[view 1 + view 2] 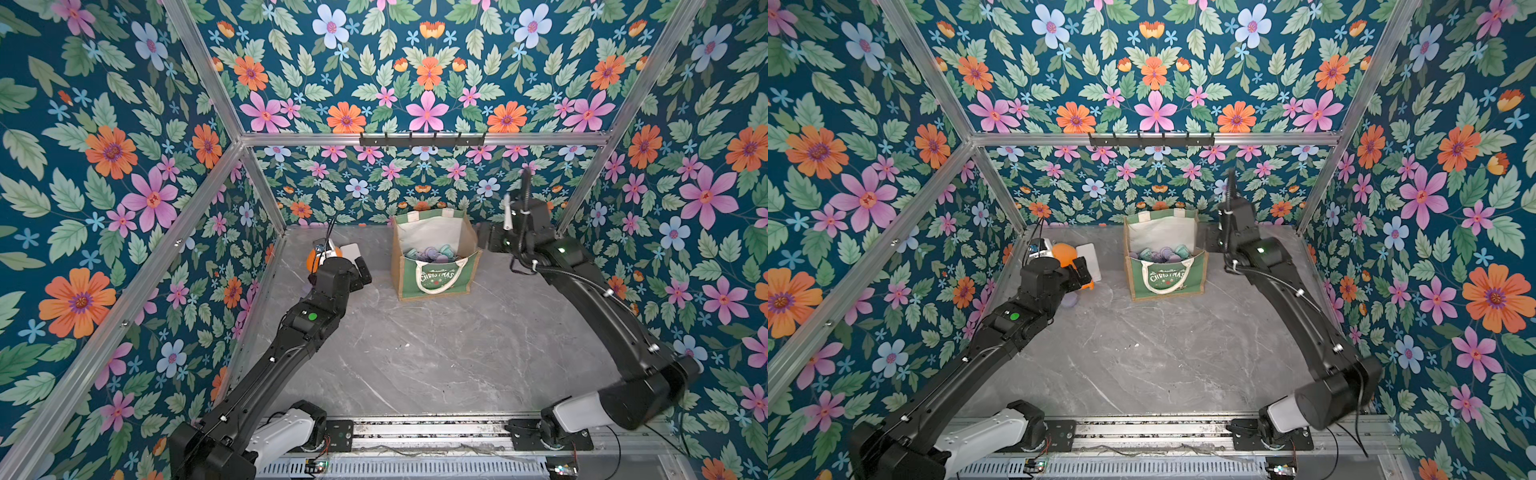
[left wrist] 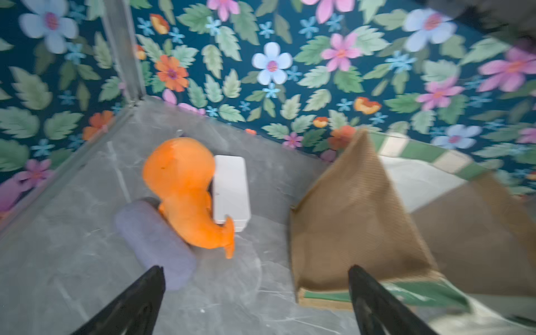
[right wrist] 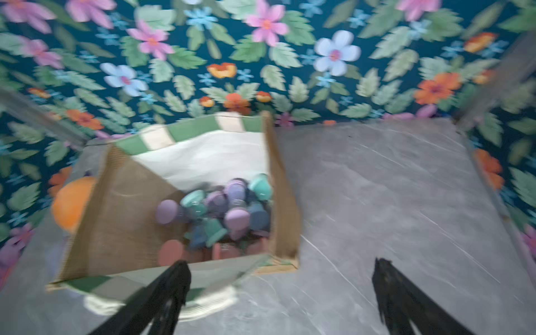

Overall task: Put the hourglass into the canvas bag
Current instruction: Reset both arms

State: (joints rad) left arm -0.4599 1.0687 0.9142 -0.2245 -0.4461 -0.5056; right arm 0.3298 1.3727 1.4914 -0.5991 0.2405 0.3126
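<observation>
The canvas bag [image 1: 436, 277] stands open at the back middle of the grey table, green front with white "CHRISTMAS" print, tan burlap sides [image 2: 348, 217]. Several pastel hourglasses [image 3: 226, 208] lie heaped inside it, also visible in both top views [image 1: 1160, 254]. My right gripper [image 3: 280, 264] hovers open and empty just right of the bag's [image 3: 121, 220] right wall; in a top view it [image 1: 484, 239] hangs beside the rim. My left gripper [image 2: 256, 269] is open and empty by the orange plush toy left of the bag, seen in a top view [image 1: 363, 270].
Left of the bag lie an orange plush toy [image 2: 182, 185], a white box [image 2: 232, 188] against it and a lavender roll [image 2: 156, 243]. A black hook rail [image 1: 422, 139] runs along the back frame. Floral walls with metal posts close in the table.
</observation>
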